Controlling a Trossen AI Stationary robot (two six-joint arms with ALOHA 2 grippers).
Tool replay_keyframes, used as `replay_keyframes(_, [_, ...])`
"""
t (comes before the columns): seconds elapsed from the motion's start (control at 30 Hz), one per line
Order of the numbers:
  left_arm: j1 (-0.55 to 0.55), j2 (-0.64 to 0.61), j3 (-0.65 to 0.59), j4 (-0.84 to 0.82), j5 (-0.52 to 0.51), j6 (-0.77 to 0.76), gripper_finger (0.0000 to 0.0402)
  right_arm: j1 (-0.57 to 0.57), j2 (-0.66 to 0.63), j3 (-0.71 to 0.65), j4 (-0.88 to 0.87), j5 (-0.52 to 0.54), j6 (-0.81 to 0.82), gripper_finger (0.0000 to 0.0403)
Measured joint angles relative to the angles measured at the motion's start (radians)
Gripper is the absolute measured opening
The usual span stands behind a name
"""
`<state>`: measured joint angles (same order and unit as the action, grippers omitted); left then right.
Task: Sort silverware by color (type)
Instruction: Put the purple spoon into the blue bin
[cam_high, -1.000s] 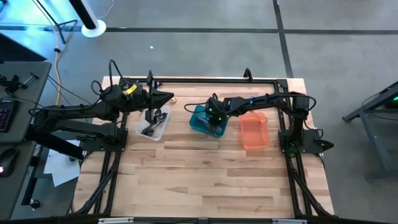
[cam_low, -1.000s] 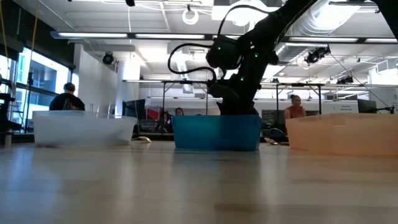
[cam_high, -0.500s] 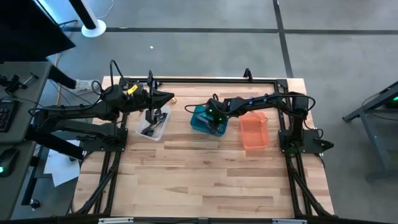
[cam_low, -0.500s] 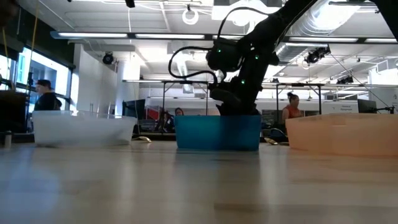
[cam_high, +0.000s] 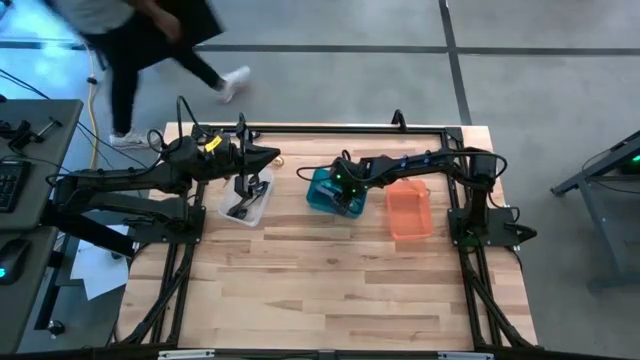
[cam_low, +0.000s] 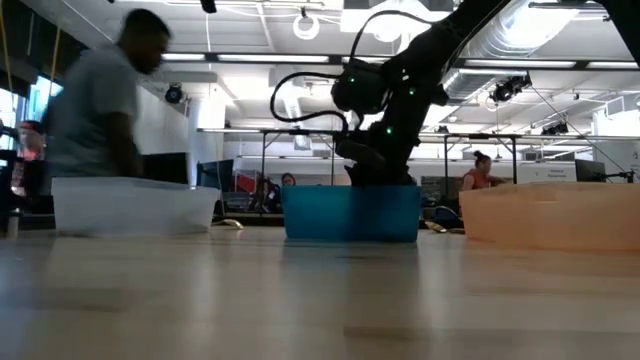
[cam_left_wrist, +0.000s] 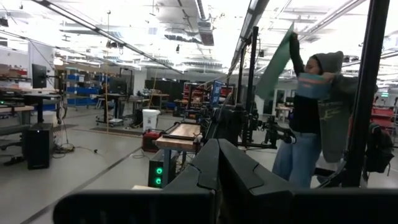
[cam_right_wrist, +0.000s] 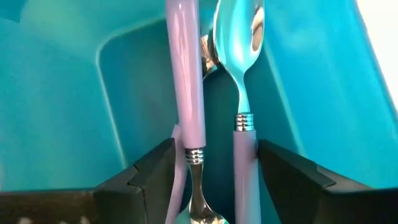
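The right gripper (cam_right_wrist: 214, 186) sits down in the teal bin (cam_high: 322, 189) with fingers apart around two lilac-handled spoons (cam_right_wrist: 239, 93) lying there, so it looks like a drop-off, and next it should lift out.

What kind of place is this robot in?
Probably a robotics lab or workshop: a big open hall with bare ceiling pipes, rows of metal-framed workbenches behind, a concrete floor, and people walking past the butcher-block wooden table.
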<state>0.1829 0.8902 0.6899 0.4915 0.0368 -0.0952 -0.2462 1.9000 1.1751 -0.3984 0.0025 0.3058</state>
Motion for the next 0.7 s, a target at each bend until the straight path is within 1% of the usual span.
replay_keyframes(0.13, [0.0, 0.0, 0.0, -0.001, 0.0, 0.0, 0.0, 0.0, -0.03, 0.0, -0.002, -0.002, -0.017, 0.0213])
replay_keyframes(0.27, [0.0, 0.0, 0.0, -0.001, 0.0, 0.001, 0.0, 0.0, -0.095, 0.0, -0.007, -0.002, -0.061, 0.0213])
replay_keyframes(0.4, [0.0, 0.0, 0.0, -0.002, 0.0, 0.001, 0.0, 0.0, -0.192, 0.002, -0.032, -0.002, -0.101, 0.0213])
replay_keyframes(0.7, [0.0, 0.0, 0.0, -0.019, 0.0, -0.006, 0.0, 0.005, -0.451, 0.002, -0.067, 0.017, -0.125, 0.0213])
